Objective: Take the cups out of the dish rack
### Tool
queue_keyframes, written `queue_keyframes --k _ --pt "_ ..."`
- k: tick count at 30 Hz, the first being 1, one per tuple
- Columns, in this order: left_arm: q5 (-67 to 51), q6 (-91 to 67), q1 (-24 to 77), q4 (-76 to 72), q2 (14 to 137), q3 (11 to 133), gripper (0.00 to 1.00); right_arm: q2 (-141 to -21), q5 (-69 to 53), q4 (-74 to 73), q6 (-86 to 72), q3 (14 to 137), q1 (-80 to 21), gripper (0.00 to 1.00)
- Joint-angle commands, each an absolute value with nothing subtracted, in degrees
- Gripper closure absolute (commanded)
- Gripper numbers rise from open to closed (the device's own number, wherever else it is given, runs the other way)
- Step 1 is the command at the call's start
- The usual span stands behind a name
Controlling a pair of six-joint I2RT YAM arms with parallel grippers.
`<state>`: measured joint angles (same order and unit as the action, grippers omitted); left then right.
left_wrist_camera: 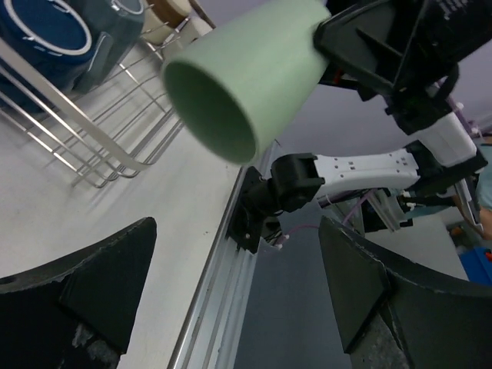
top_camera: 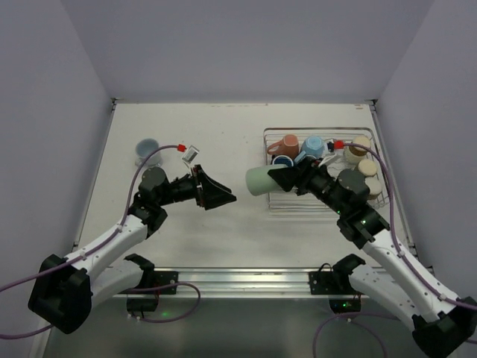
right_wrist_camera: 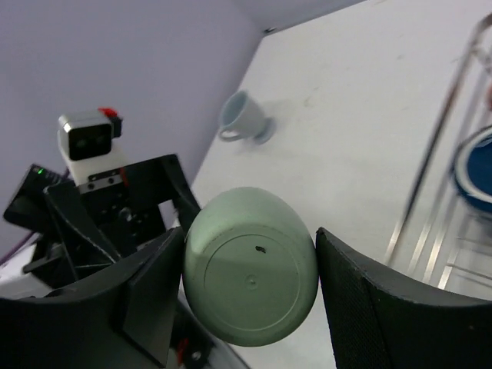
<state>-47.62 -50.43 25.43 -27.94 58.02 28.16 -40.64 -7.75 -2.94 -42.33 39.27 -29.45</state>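
You're looking at a robot lab cell: bare white surface (top_camera: 223, 224) boxed by plain grey walls (top_camera: 246, 45), left arm (top_camera: 112, 242) and right arm (top_camera: 399, 261) mounted on an aluminium rail (top_camera: 238, 277), purple cables (top_camera: 131, 198) trailing loose.

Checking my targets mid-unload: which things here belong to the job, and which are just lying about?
Job:
green cup, gripped by right gripper
open left gripper facing it
rack
pink mug, light blue mug, dark blue cup and beige cups inside
grey-blue cup, outside, far left

Lying about:
purple cables
rail
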Motion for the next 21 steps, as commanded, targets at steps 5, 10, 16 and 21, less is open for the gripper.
queue_keyframes --k 5,10,16,21 --pt "-44.74 -57.74 28.30 -42.70 57.74 27.25 0.16 -50.35 -21.54 21.61 -53.53 38.58 -36.56 0.77" --pt "-43.77 -58.44 29.00 -45.08 58.01 27.16 0.26 -55.09 -22.23 28.28 -56.59 36.83 -38.76 0.77" --pt "-41.14 -59.68 29.09 -49.31 57.66 26.02 0.60 -60.72 -21.62 35.67 -60.38 34.02 -39.55 0.77" --pt "-33.59 -49.27 29.00 -35.29 54.58 31.01 0.98 -60.39 -18.99 36.40 -59.52 32.34 -39.55 0.27"
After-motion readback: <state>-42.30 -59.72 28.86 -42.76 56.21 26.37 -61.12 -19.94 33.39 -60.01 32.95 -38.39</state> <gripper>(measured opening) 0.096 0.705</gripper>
